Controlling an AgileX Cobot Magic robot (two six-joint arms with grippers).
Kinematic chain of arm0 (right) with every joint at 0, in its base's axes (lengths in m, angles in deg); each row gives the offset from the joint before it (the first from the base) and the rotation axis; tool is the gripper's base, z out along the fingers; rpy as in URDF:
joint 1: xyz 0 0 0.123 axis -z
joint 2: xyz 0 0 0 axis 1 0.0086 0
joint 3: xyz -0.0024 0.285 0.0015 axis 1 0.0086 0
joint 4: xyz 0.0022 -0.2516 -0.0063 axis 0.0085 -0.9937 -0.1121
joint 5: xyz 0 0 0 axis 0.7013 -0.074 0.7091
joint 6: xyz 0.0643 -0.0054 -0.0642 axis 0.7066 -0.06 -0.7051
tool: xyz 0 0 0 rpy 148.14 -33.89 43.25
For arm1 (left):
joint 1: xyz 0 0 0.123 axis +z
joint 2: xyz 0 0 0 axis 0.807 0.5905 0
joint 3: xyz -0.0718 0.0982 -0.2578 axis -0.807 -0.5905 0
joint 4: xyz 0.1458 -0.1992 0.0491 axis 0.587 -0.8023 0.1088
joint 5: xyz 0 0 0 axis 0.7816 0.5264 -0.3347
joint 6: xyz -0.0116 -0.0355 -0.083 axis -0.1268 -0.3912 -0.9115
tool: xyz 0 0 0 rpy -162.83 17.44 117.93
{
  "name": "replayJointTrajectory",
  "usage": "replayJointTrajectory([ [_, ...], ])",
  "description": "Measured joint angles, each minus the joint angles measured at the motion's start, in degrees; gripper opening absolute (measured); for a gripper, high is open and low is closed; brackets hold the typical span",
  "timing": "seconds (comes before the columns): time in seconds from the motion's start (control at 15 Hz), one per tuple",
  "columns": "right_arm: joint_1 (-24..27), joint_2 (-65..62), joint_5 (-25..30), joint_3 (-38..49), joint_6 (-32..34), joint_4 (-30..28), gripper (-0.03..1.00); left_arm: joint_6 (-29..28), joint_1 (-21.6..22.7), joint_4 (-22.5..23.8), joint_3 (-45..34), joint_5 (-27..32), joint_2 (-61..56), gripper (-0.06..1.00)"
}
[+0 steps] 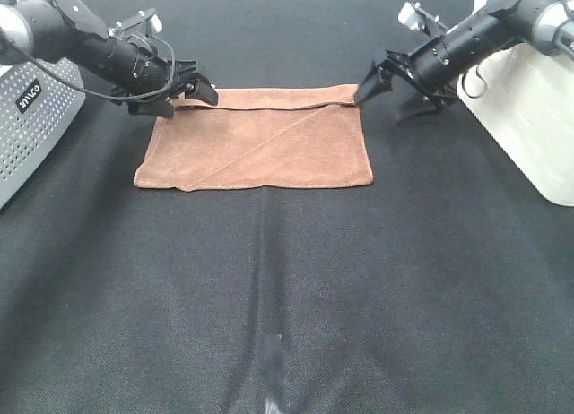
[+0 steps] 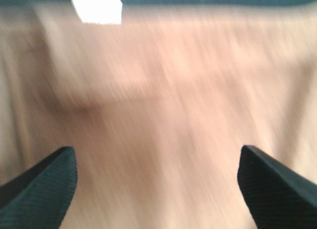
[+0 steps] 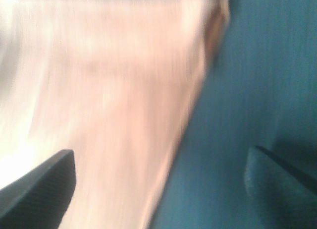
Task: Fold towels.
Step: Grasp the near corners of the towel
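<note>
The towel [image 1: 260, 145] is seen lying flat on the black bench [image 1: 287, 297], midway between the left and right edges and nearer the far edge than the near one. Its long axis is laid from left to right, along the far edge of the bench. A narrow flap is turned over along its far hem, and a slanting crease is seen across the upper layer.

The left claw [image 1: 190, 99] is held at the towel's far left corner, low over the cloth. Its fingers [image 2: 44, 189] are spread wide and nothing is gripped between them. The right claw [image 1: 386, 102] is held at the far right corner, likewise spread wide and empty. One of its fingers is set over the cloth and the other over bare bench, so the short right edge is straddled. Whether either claw touches the cloth cannot be told, as both wrist views are blurred.

Each arm is thus placed nearest its own far corner, and the rest of the towel lies from the claws toward the near edge. A fold is judged to be just laid down. The next fold is probably to be made across the long axis.

A white tub [image 1: 529, 127] stands at the right edge of the bench, and its inside is not shown.
</note>
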Motion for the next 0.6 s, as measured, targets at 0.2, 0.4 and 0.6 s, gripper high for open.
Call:
replayJointTrajectory([
  [0.2, 0.0, -0.11, 3.09, 0.0, 1.49, 0.46, 0.86, -5.44, 0.0, 3.21, 0.0, 6.19, -1.6, 0.82],
  [0.4, 0.0, -0.57, 3.15, 0.0, 4.18, -0.23, 0.86, -6.88, 0.0, 4.58, 0.0, 12.61, -2.35, 0.78],
  [0.6, -0.86, -3.61, 3.21, 0.0, 5.73, -3.5, 0.86, -9.8, 0.0, 5.5, 0.0, 16.79, -3.04, 0.78],
])
